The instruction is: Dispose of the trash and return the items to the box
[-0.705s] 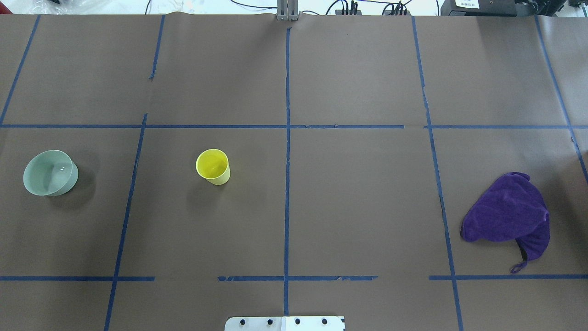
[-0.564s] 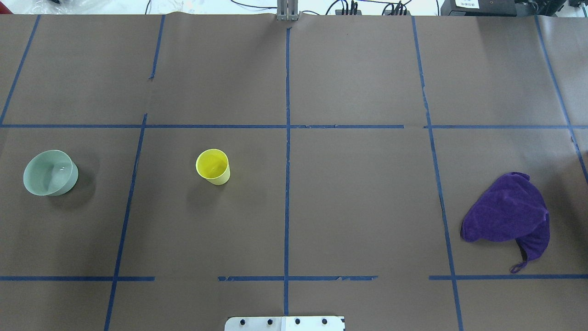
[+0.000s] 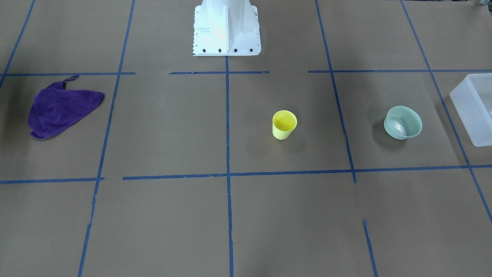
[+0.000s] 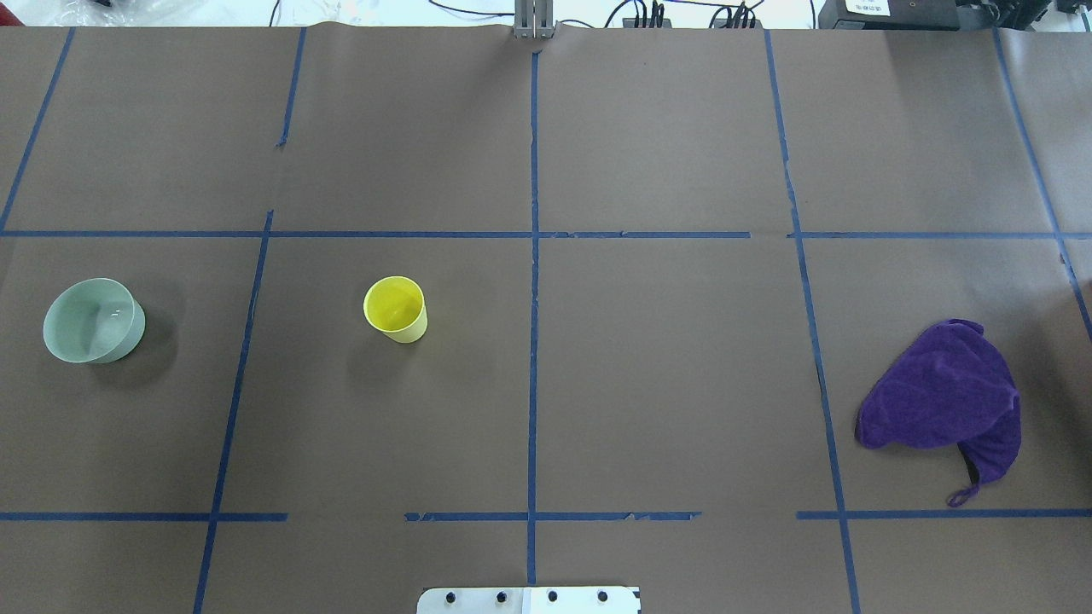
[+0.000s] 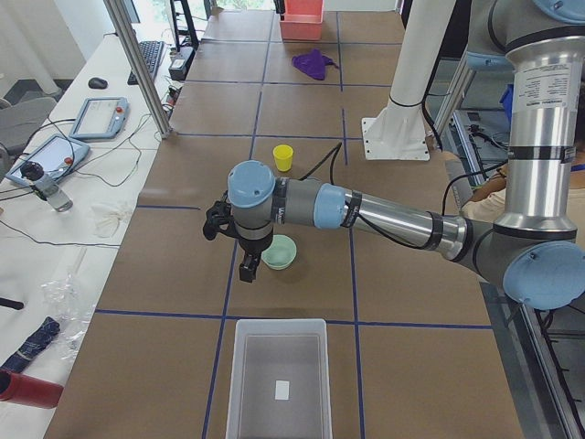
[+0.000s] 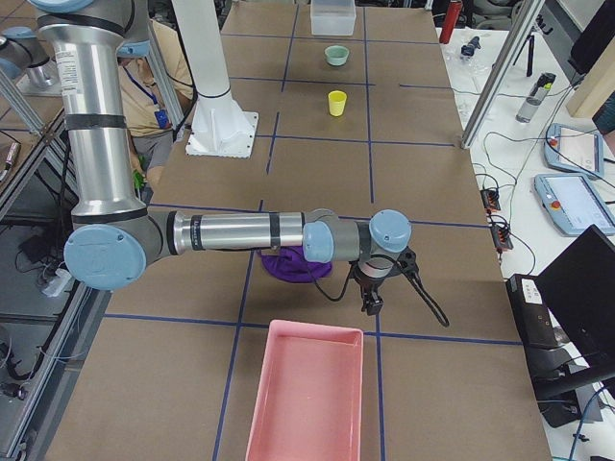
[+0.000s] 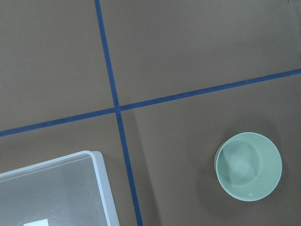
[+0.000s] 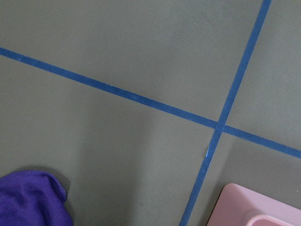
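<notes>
The yellow cup [image 4: 395, 309] stands upright left of the table's middle; it also shows in the front view [image 3: 284, 124]. The pale green bowl [image 4: 92, 321] stands further left. The translucent white box [image 5: 236, 384] stands at the table's left end, with its rim in the left wrist view [image 7: 101, 188]. My left gripper [image 5: 247, 261] hovers above the table beside the bowl [image 5: 280, 252], between it and the box. My right gripper [image 6: 370, 298] hovers near a purple cloth [image 6: 288, 267]. I cannot tell whether either gripper is open or shut.
The purple cloth [image 4: 947, 396] lies crumpled at the right. A pink tray [image 6: 307, 394] stands at the table's right end, its corner in the right wrist view [image 8: 254, 207]. The robot's white base [image 3: 226, 27] stands at the near middle edge. Blue tape lines cross the brown table.
</notes>
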### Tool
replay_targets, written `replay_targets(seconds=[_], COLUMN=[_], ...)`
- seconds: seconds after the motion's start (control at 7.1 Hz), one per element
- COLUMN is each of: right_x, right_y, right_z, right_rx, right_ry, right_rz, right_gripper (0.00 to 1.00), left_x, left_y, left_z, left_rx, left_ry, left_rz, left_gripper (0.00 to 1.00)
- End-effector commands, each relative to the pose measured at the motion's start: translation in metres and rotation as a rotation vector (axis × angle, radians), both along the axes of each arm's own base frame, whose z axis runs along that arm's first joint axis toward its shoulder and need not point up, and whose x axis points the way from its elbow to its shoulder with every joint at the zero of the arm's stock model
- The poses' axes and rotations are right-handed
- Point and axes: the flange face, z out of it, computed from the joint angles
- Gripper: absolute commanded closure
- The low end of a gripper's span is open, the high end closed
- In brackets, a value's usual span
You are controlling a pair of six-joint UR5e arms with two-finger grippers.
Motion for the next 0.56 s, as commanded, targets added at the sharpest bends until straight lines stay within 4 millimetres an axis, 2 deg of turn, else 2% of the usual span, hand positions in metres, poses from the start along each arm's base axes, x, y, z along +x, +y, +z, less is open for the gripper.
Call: replay_targets(seconds=[0.0, 0.14, 0.28, 0.42], right_x=[-0.003, -0.003, -0.002, -0.004], right_y=[-0.004, -0.002, 0.002, 0.007], right_z=[-0.007, -0.007, -0.001, 0.004], right_rx=[0.034, 0.079, 0.086, 0.077], right_ry=[-0.009, -0.018, -0.021, -0.02], right_rz=[-0.005, -0.006, -0.004, -0.006], right_gripper=[0.0, 0.0, 0.0, 0.0], left_x=[0.002, 0.003, 0.002, 0.005], left_y=[-0.004, -0.012, -0.014, 0.006], left_z=[-0.003, 0.011, 0.046, 0.058], left_rx=[0.007, -0.014, -0.023, -0.023], left_ry=[-0.013, -0.009, 0.0, 0.033], left_rz=[0.002, 0.006, 0.006, 0.013], left_gripper=[0.0, 0.0, 0.0, 0.0])
